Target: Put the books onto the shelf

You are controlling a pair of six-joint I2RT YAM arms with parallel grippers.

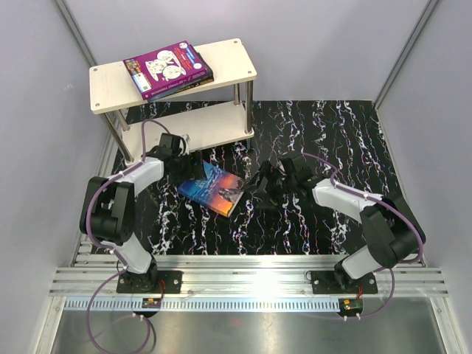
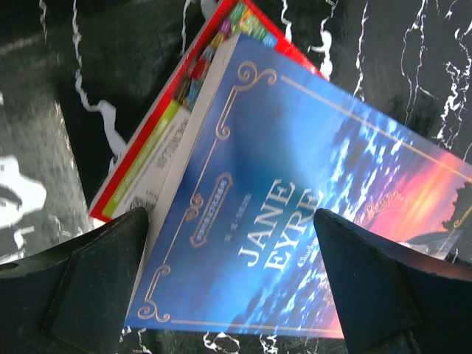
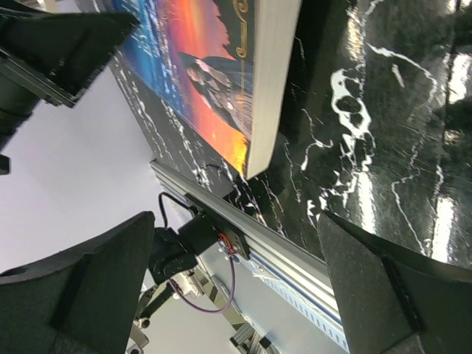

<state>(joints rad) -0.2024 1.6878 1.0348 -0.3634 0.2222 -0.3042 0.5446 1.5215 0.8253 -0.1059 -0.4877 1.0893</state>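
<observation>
Top external view gives us the shelf (image 1: 228, 59) at the far left of the worktop (image 1: 332, 133), and on its top board lies the purple book (image 1: 167, 68), flat, cover up. It rests on a dark book (image 1: 184, 85) of which we see only the edge.

The blue book (image 1: 214, 188) lies on another book in front of the shelf, on the side nearer the arm bases. In the left wrist view we see the blue book (image 2: 295, 192) stacked on a red book (image 2: 158, 140), which pokes out from under one short side and one corner.

The left gripper (image 1: 177, 151) hangs between the shelf's lower board and the blue book. Its fingers (image 2: 96, 280) stand wide apart over the book's cover, gripping nothing; we cannot tell whether they touch it.

The right gripper (image 1: 269, 184) sits farther from the shelf, just beyond the blue book's other end. Its jaws are also spread wide, with only worktop between its fingers (image 3: 81, 287) and the book's corner (image 3: 254, 110) ahead of them.
</observation>
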